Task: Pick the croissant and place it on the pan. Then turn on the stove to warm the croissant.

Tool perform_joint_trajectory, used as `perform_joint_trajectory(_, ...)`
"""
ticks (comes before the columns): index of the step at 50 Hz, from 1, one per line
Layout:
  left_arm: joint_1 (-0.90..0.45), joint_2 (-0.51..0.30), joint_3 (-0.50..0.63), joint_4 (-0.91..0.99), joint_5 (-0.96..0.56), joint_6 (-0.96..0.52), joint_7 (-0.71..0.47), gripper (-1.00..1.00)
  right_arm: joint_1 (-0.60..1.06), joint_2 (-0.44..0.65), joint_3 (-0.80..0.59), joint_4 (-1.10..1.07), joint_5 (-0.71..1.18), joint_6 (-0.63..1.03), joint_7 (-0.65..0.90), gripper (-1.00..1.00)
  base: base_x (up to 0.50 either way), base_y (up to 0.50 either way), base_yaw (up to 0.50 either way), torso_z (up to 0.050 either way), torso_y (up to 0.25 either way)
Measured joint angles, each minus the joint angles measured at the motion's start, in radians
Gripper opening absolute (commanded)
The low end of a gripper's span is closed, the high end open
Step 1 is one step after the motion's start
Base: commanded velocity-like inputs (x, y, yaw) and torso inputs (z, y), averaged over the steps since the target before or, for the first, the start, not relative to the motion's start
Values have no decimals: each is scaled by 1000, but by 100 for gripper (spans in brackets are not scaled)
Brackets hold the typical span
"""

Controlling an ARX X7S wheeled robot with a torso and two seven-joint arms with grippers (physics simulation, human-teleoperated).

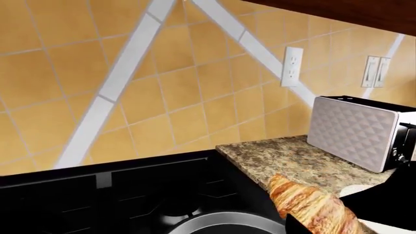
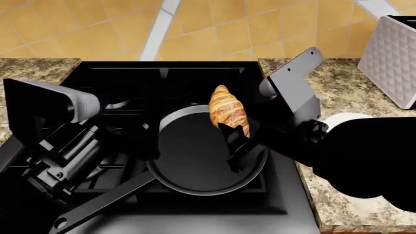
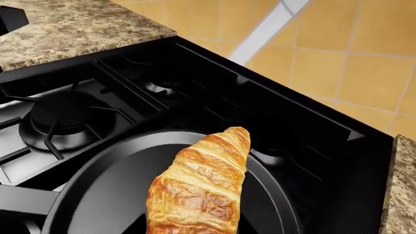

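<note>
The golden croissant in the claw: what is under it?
The round black frying pan on the black stove. The right gripper covers the golden-brown croissant's lower end.

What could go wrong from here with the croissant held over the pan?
1. The right gripper holds the croissant by one end only, and most of it sticks out past the fingers; it might pivot or slip before release.
2. It hangs near the pan's far rim rather than its middle, so a drop now could land it on the rim or roll onto the stove grates.
3. The left gripper sits close beside the pan and could nudge it.
</note>
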Motion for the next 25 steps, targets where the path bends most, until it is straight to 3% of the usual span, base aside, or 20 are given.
perform_joint_trajectory(25, -16, -5, 15, -1, -9, 5, -11, 100, 5, -53, -93, 110, -127, -20, -156, -100, 0, 0, 0, 0, 0)
